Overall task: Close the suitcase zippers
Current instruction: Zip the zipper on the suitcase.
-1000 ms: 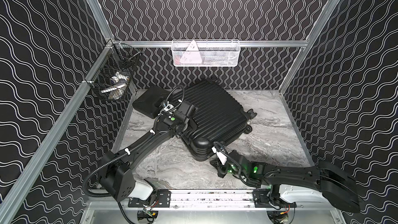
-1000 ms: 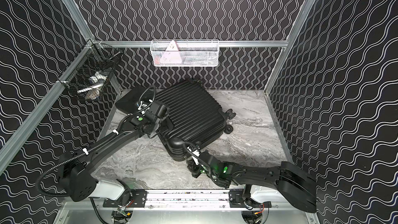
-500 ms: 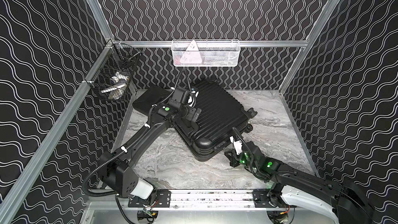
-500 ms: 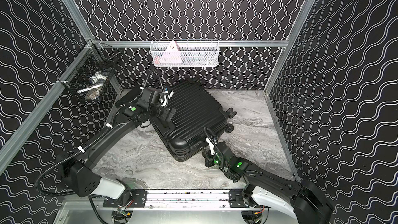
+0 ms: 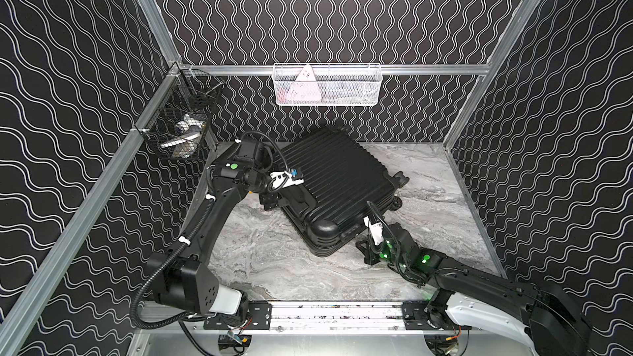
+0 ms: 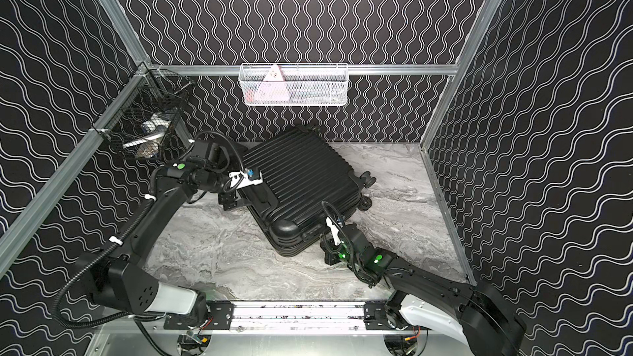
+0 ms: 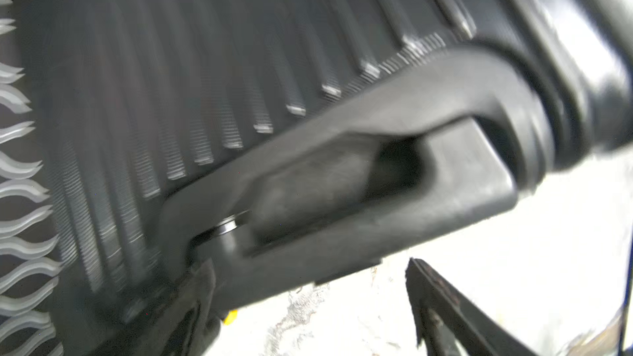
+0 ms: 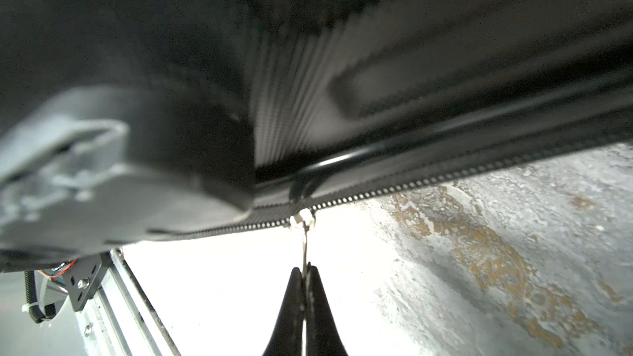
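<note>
Only rt wrist cam, zip pull (image 8: 304, 246) pinched in rt gripper (image 8: 304, 268), lt gripper (image 5: 278, 201) spread wide, suitcase (image 5: 339, 179) lengthwise 8–2 o'clock, wheels (image 5: 401, 180) at 2

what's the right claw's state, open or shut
Shut: in the right wrist view the right claw pinches the thin metal zipper pull hanging from the suitcase seam, with its tips pressed together.

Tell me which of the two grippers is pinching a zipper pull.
The right gripper: its jaws are shut on the small metal zipper pull at the suitcase seam. The left gripper stands open at the handle instead.
</note>
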